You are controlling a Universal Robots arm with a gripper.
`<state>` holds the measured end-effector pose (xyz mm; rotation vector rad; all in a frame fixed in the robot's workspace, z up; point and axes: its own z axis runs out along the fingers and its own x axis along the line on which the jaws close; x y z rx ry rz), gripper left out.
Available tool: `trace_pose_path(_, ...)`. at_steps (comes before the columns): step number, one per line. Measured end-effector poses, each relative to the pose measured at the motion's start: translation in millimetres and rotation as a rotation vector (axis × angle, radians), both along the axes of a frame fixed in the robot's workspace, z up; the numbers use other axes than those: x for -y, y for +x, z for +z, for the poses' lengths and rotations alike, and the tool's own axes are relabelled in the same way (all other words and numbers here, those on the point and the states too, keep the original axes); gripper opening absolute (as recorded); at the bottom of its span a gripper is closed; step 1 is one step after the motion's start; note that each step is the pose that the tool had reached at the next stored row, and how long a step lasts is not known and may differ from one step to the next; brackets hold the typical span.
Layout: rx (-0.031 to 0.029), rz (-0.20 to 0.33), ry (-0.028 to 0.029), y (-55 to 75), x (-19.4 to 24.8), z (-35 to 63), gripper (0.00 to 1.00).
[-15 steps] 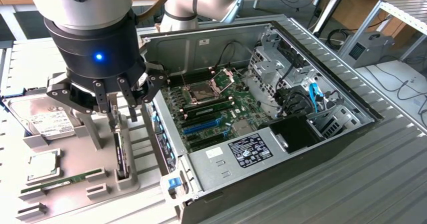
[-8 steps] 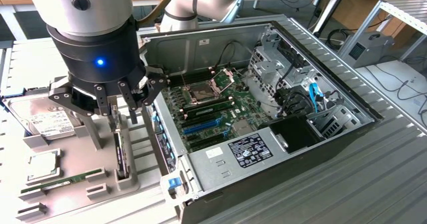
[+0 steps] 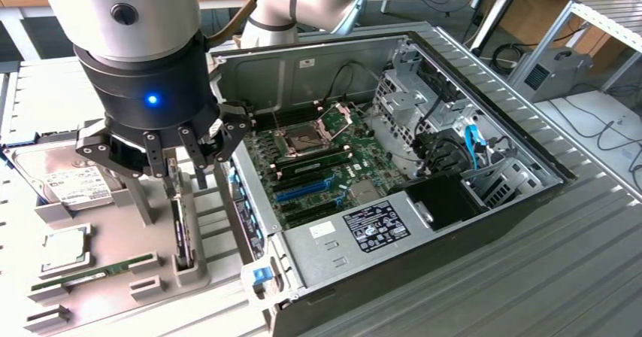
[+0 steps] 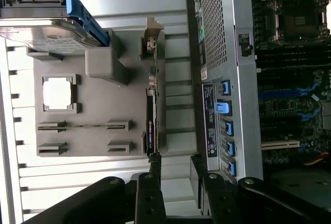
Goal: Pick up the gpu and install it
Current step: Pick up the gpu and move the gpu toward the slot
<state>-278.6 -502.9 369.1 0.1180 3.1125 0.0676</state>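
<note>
The gpu [image 3: 180, 235] stands on its edge in a slot of the grey holder [image 3: 131, 224], just beside the computer case on the exterior view's left. In the wrist view the gpu [image 4: 151, 125] is a thin dark strip with its metal bracket at the far end. My gripper [image 3: 180, 177] hangs over the card's far end, open, with nothing between its fingers. In the wrist view one of the black fingertips [image 4: 155, 164] is in line with the card's near end, and the gripper [image 4: 176, 171] does not touch the card.
The open computer case [image 3: 482, 201] lies on the exterior view's right with its motherboard [image 3: 321, 156] exposed. The holder also carries a hard drive [image 3: 75, 186], a processor chip [image 3: 62, 248] and a memory stick [image 3: 95, 271]. The case's rear panel [image 4: 227, 53] is close beside the gpu.
</note>
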Motion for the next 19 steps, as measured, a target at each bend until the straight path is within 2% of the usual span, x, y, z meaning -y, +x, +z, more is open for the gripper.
trace_pose_path(6,0.0,0.0,0.0,0.0,0.0,-3.3,0.36)
trace_pose_path(8,0.0,0.0,0.0,0.0,0.0,-9.4,0.36)
trace_pose_path(19,0.0,0.0,0.0,0.0,0.0,-11.7,0.36)
